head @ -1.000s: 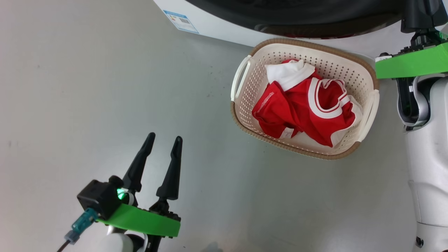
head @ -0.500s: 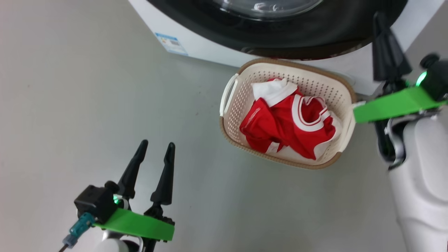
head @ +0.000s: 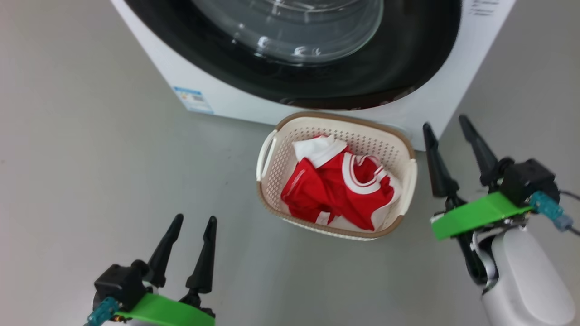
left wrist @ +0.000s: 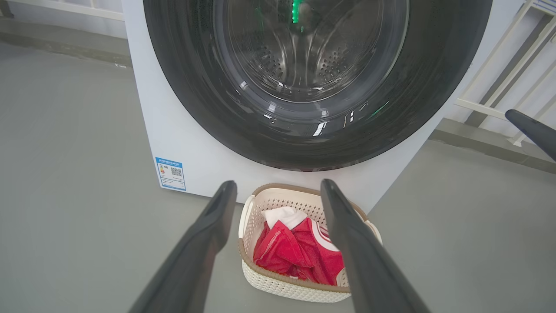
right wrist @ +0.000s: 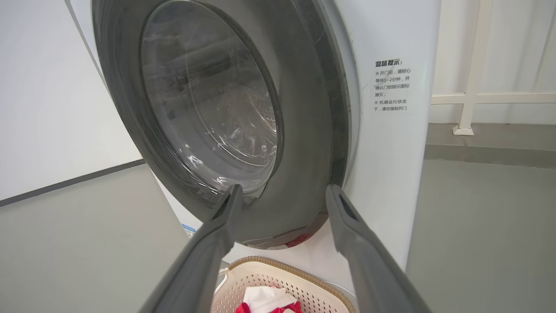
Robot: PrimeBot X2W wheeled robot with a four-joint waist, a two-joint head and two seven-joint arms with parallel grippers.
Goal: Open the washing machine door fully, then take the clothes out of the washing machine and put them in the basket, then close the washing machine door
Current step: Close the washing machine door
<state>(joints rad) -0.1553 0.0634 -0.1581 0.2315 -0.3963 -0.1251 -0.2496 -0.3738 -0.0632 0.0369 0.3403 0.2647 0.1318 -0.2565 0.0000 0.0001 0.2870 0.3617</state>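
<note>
- One big white front-loading washing machine (head: 453, 77) is counted. It is stood on the grey floor (head: 90, 158) with its front turned to the robot, so that both arms can be brought to it.
- One large round door with a glossy black rim and a bulging clear glass window (head: 294, 40) is seen laid against the machine's front. The closing step is judged done or nearly done, though latching cannot be told. A red sliver (right wrist: 299, 239) is seen at the door's lower edge; whether it is cloth or a reflection cannot be told.
- One small cream-white perforated plastic basket with a brown woven-look rim (head: 281, 167) is set on the floor just below the door, close against the machine's foot, presumably so that loads need be carried only a short way.
- The clothes (head: 335, 194) are found inside the basket: a heap of red jersey cloth with white trim, and one plain white garment (head: 319, 149) at the end nearest the machine. The red pieces cannot be counted through the folds.
- Two grippers are counted, each with two long dark fingers. The left gripper (head: 195, 219) is held well apart from the basket, the right gripper (head: 444, 123) just beside its right handle. Both are kept with jaws parted and nothing between them — a resting pose, it is judged.
- One small blue label (head: 194, 99) is stuck at the machine's lower corner.
</note>
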